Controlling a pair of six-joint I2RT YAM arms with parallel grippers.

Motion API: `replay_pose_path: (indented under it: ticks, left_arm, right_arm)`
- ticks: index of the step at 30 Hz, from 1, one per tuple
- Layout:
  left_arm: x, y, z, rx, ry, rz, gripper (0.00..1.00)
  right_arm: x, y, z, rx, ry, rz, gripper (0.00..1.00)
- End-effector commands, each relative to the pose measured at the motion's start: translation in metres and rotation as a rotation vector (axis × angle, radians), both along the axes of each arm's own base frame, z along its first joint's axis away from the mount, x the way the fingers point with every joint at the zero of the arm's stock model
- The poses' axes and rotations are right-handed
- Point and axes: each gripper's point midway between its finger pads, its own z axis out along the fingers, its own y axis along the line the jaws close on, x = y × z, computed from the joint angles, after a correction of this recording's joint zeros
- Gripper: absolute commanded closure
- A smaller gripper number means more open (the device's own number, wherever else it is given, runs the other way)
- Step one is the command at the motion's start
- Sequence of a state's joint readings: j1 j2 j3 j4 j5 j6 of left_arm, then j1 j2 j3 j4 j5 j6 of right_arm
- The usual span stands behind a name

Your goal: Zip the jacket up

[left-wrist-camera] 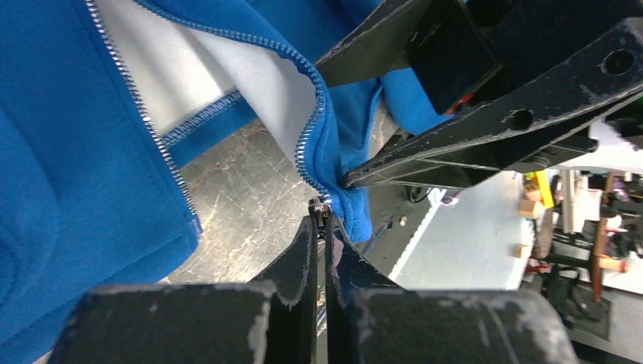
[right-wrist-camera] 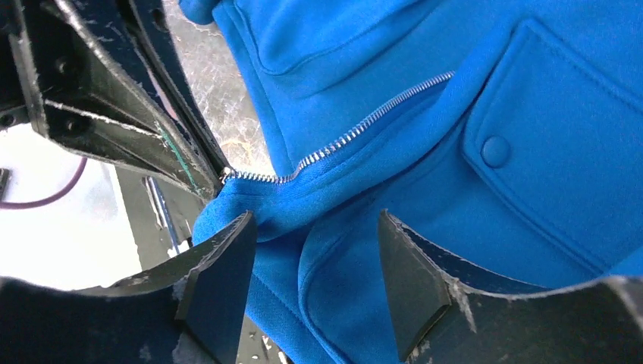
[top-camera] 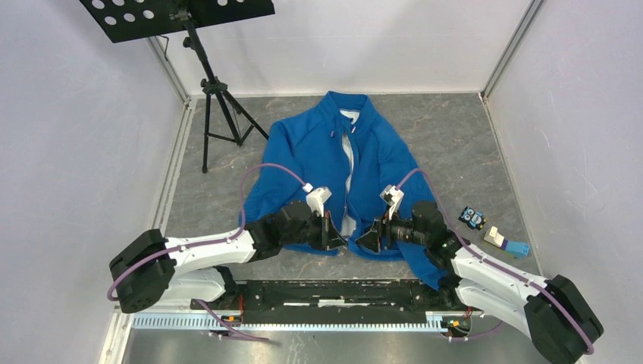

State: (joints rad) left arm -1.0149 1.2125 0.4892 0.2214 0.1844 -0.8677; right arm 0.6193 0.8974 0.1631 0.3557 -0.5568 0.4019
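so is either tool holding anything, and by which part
The left tool pinches the jacket at the bottom end of its zipper; the right tool is open, gripping nothing.

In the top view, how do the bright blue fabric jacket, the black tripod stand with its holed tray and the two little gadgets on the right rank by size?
1. Bright blue fabric jacket.
2. Black tripod stand, though its tray sits nearer the camera.
3. White-and-blue block and black-and-blue gadget: too alike to rank.

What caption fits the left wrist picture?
Left gripper pinches the zipper's bottom end on the unzipped blue jacket.
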Motion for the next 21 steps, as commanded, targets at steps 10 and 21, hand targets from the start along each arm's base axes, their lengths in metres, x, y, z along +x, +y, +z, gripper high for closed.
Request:
replay_pose_path:
  ticks: [10,21]
  left_arm:
    - [0.008,0.01,0.001,0.115,-0.119,-0.027,0.98]
    - [0.004,0.005,0.009,0.077,-0.129,-0.032,0.98]
  right_arm:
    - [-0.017,0.01,0.04,0.248,0.442,-0.193,0.22]
    - [-0.032,0.026,0.03,0.35,0.599,-0.18,0.43]
